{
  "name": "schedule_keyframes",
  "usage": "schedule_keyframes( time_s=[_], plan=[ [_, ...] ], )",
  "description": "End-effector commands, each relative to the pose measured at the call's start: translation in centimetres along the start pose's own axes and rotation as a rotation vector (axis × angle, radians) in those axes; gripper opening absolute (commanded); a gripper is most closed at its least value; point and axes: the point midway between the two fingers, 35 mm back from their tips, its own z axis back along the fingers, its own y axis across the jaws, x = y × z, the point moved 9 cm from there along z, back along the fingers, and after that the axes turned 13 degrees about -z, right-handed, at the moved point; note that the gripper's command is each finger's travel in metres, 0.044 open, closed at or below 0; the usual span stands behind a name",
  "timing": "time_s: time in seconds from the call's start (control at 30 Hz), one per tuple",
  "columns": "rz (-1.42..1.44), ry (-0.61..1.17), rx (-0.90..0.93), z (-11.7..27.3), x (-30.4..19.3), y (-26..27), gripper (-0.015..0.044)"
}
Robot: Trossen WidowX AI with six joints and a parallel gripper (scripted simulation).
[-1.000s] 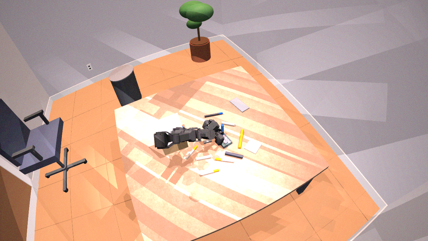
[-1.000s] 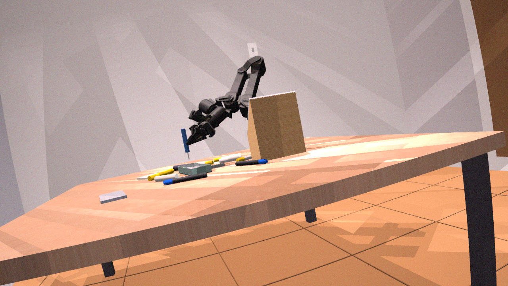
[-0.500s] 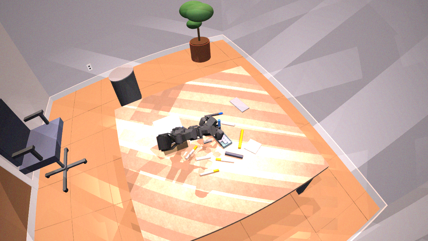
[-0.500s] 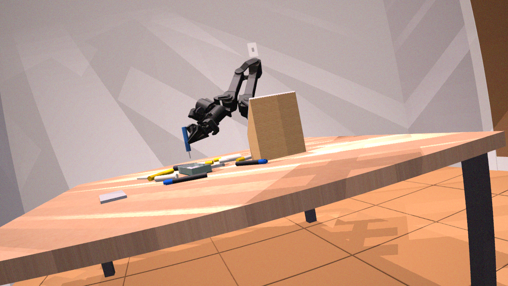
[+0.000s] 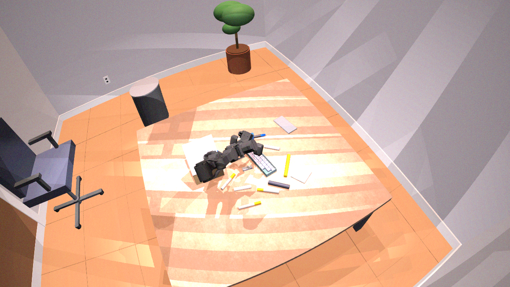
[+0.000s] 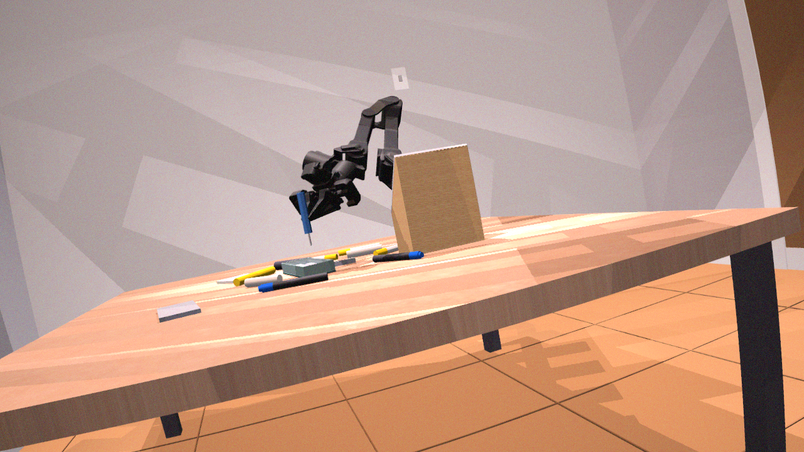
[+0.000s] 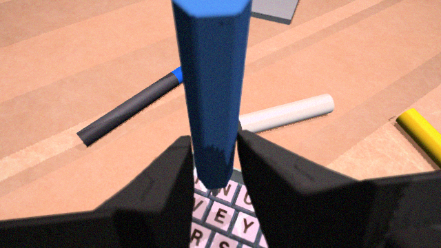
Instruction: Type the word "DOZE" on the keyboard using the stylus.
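Observation:
My gripper point(image 6: 304, 206) point(image 7: 214, 142) is shut on the blue stylus point(image 6: 304, 216) point(image 7: 213, 86), whose thin metal tip points down. The tip is in the air above the keyboard point(image 5: 265, 164) point(image 6: 308, 269) point(image 7: 220, 216), with a gap below it in the exterior view. In the wrist view the stylus's lower end overlaps the top of the N key, with U to the right and V, E and Y in the row below. R and S show at the bottom edge. The fingers hide the keys on both sides, and D, O and Z are not visible in the wrist view.
A black pen with a blue cap point(image 6: 303, 282) point(image 7: 127, 110), a white cylinder point(image 5: 272, 147) point(image 7: 287, 111) and a yellow cylinder point(image 5: 286, 165) point(image 7: 422, 136) lie beyond the keyboard. A dark cylinder point(image 5: 278, 184) and several markers lie nearby. A wooden block point(image 6: 441, 202) stands beside the arm.

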Motion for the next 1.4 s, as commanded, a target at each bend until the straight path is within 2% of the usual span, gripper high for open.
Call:
schedule_keyframes(
  time_s=[0.0, 1.0, 1.1, 1.37],
  plan=[
    [0.013, 0.001, 0.006, -0.1, 0.3, 0.0, 0.0000],
    [0.014, 0.003, 0.006, -1.8, -2.8, -0.7, 0.0000],
    [0.014, 0.003, 0.006, -1.9, -3.0, -0.7, 0.0079],
    [0.014, 0.003, 0.006, -1.9, -3.2, -0.7, 0.0081]
  ],
)
